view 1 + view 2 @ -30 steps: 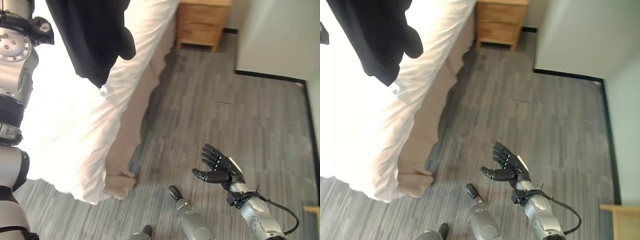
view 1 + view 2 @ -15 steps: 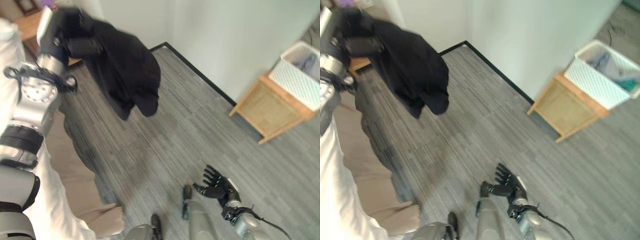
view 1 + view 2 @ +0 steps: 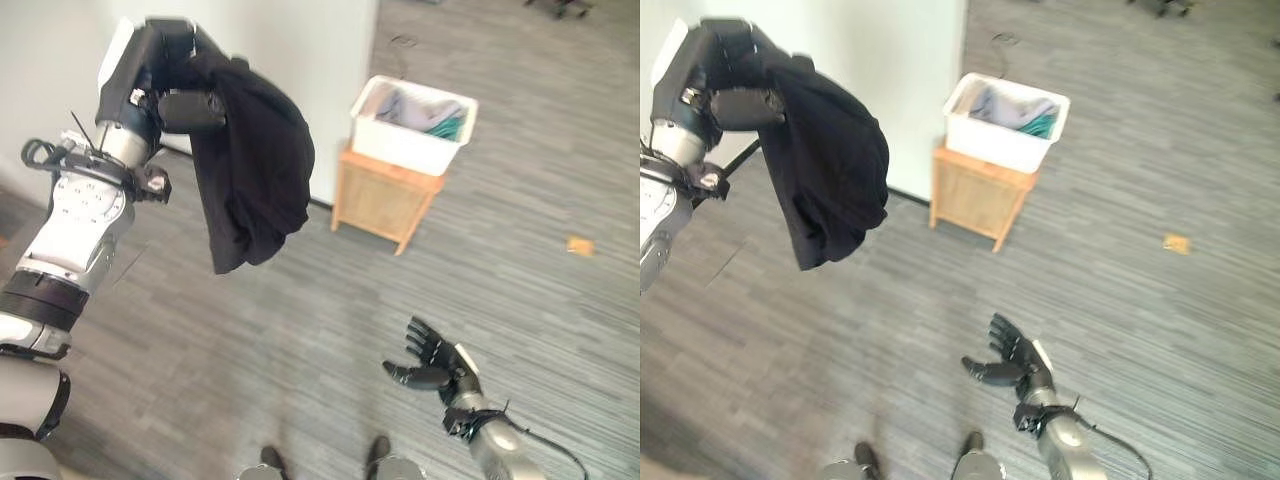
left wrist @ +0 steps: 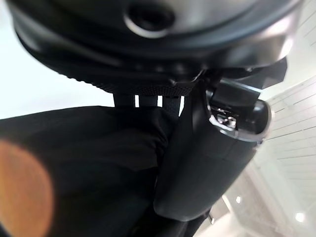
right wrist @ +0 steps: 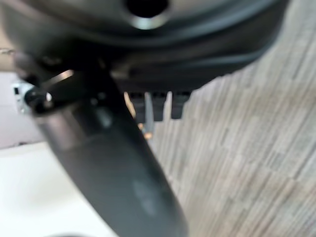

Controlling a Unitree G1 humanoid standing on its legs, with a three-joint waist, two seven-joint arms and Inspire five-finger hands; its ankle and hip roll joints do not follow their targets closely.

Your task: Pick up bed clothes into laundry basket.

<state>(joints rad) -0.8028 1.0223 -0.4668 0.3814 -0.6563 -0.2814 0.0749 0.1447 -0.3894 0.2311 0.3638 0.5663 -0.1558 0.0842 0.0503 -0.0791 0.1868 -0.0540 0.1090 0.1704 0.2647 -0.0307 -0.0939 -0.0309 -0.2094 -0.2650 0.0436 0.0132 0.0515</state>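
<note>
One black garment [image 3: 255, 170] in left hand [image 3: 165, 75]; one basket [image 3: 412, 125]

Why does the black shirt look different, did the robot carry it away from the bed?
Yes. The left hand has carried the black shirt off the bed toward the laundry basket.

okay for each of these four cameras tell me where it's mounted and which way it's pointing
Left eye view: on the head, looking down at the floor; left hand raised, fingers curled round a black garment; right hand low, open.
Right eye view: beside it, same scene; white basket on a wooden stand.
Left wrist view: on the left wrist, looking along the thumb at the garment.
Right wrist view: on the right wrist, looking along the hand at the floor.
Both eye views share garment, basket and both hands.
</note>
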